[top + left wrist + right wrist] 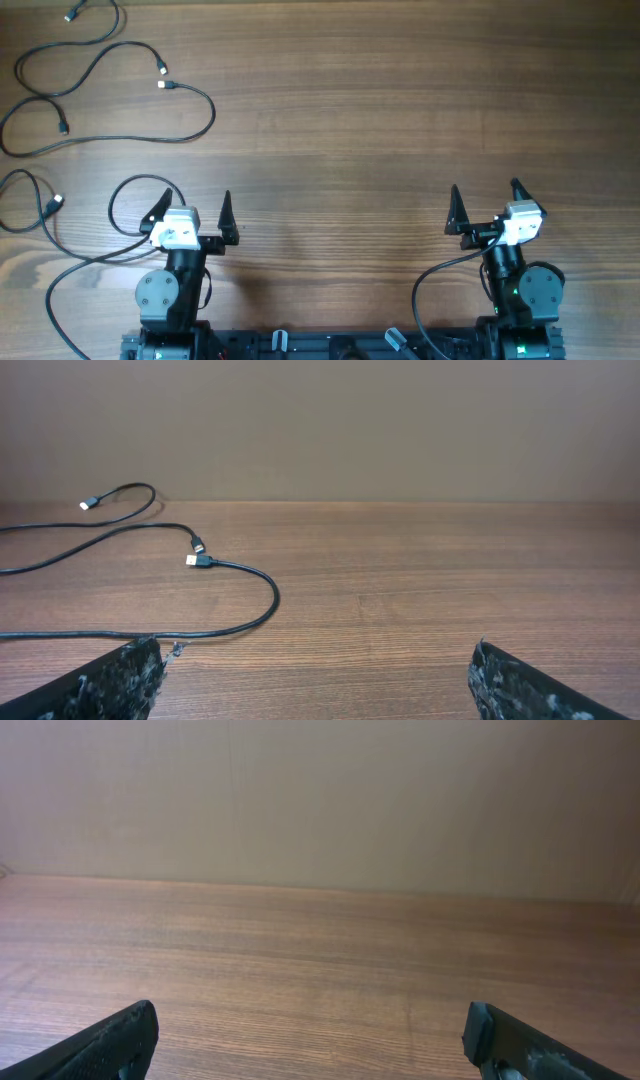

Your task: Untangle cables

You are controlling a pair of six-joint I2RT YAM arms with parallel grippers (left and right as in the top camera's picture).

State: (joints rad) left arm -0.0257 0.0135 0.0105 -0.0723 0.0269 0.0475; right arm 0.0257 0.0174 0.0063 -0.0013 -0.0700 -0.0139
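Note:
Several thin black cables (100, 60) lie as loose wavy strands at the table's far left. One silver-tipped plug (165, 85) ends a strand that loops right (212, 112) and runs back left. Another cable (30, 195) with a plug (56, 201) curls at the left edge. In the left wrist view two plugs (199, 553) lie close together, and a cable (272, 600) curves ahead of the left finger. My left gripper (195, 203) (320, 660) is open and holds nothing, just right of the cables. My right gripper (485, 188) (305, 1020) is open over bare wood, far from them.
The wooden table (340, 110) stretches between the arms. A thicker black wire (112, 210) from the left arm loops beside its base, and a similar wire (416, 295) hangs by the right arm. A plain wall (320, 800) backs the table.

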